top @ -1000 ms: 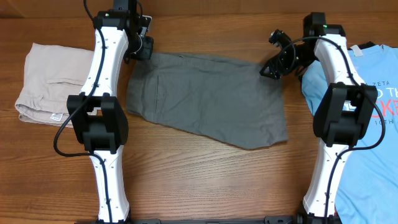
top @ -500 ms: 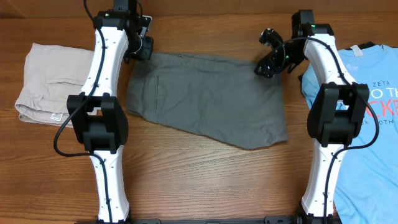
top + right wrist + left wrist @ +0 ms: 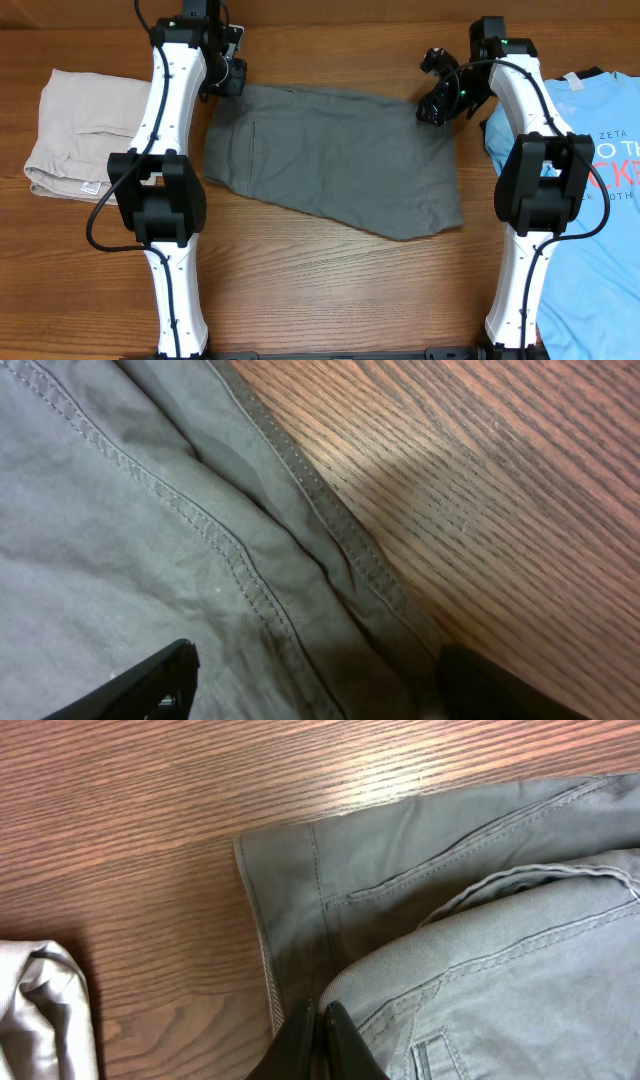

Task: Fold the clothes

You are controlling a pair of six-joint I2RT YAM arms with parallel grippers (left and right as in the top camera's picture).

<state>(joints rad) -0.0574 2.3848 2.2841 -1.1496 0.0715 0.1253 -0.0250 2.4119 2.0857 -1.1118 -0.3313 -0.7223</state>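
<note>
Pinching a raised fold, the left claw [image 3: 314, 1038] sits closed on the dark grey cotton shorts [image 3: 330, 160]; the right claw [image 3: 315, 680] gapes wide over their stitched hem. Rightward, a light blue T-shirt [image 3: 600, 150] reads "ZETA".

The dark grey shorts [image 3: 330, 160] lie folded in half, slightly askew.

We count three garments, two arms, one table.
There is one pair of dark grey shorts [image 3: 330, 160] in the middle of the table [image 3: 330, 290], one pair of beige shorts [image 3: 75, 130] near its left edge, one light blue T-shirt [image 3: 600, 180] at its right edge, one left arm [image 3: 170, 120] and one right arm [image 3: 535, 150].
</note>
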